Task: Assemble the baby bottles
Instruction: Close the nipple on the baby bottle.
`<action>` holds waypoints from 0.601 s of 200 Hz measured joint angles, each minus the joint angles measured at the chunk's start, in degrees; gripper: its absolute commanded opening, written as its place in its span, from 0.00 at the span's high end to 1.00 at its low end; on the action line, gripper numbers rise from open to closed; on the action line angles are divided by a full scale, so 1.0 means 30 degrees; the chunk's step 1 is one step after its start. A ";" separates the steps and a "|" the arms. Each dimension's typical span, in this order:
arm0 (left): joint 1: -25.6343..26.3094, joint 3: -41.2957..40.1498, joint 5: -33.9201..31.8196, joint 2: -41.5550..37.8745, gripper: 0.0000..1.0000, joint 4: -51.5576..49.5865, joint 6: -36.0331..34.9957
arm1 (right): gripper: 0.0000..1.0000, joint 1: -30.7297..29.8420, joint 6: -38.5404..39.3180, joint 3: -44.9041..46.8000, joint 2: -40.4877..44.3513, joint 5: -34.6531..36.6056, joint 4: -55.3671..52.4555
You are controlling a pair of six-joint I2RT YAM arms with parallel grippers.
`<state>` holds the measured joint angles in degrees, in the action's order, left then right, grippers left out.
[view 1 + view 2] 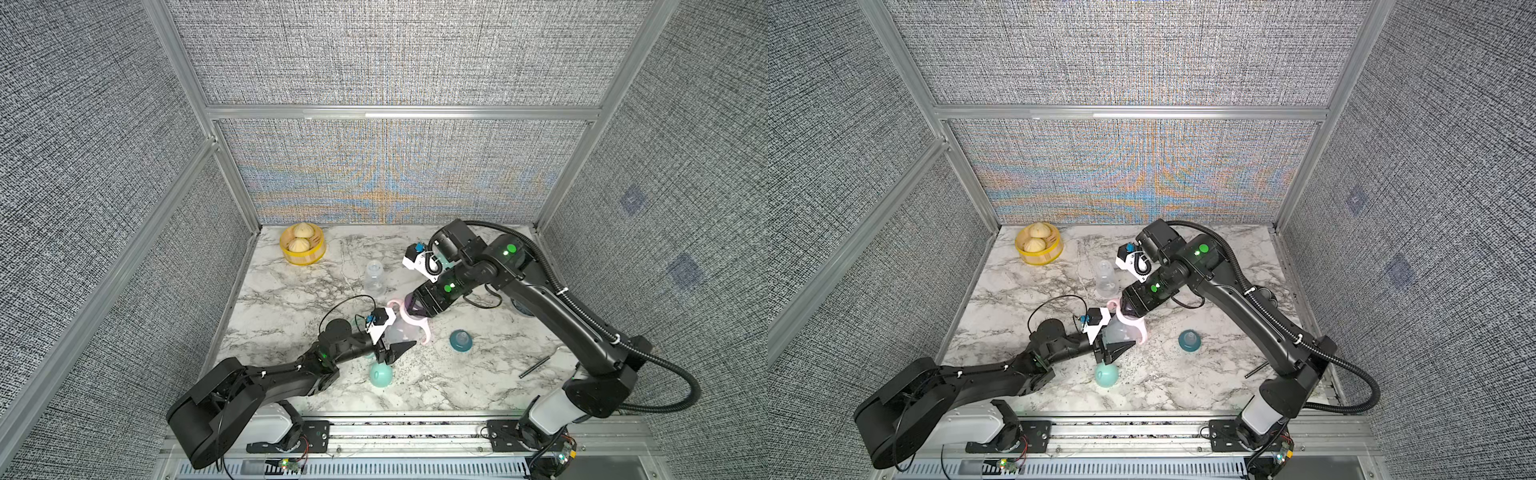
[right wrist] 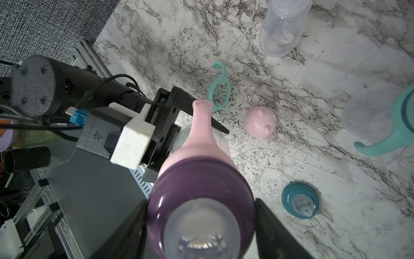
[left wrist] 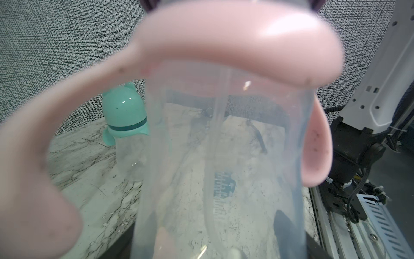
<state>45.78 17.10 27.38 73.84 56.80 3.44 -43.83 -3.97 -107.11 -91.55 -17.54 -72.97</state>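
Two-arm hold at centre of desk [image 1: 457, 390], just past mint cap [image 1: 380, 374] near front edge: pinches clear bottle [image 3: 224, 157], pink handle ring [image 3: 224, 40] fitted, with left gripper [image 1: 403, 348]; clamps purple collar [image 2: 199, 177] at its neck with right gripper [image 1: 408, 308]. Farther back: bare bottle [image 1: 374, 278], upright. Far left corner: steamer basket [image 1: 302, 245].

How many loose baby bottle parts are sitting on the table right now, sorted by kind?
Dome caps: 2 (pink cap, mint cap)
Handle rings: 1 (mint ring)
Nipple collars: 1 (teal collar)
Bare bottles: 1 (clear bottle)
Total: 5
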 measured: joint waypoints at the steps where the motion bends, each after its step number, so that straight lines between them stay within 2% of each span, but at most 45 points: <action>1: 0.0000 0.0000 0.0000 0.0000 0.95 0.0000 0.0000 | 0.49 0.0000 0.0007 -0.0015 0.0000 0.0029 -0.0022; 120: 0.0029 0.0153 0.0240 0.0095 0.95 -0.0022 -0.0051 | 0.51 -0.0138 0.0415 -0.0124 0.0160 0.0211 -0.0452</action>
<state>45.87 17.56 28.10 74.13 56.73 3.29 -44.25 -2.72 -107.48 -91.07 -16.91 -74.32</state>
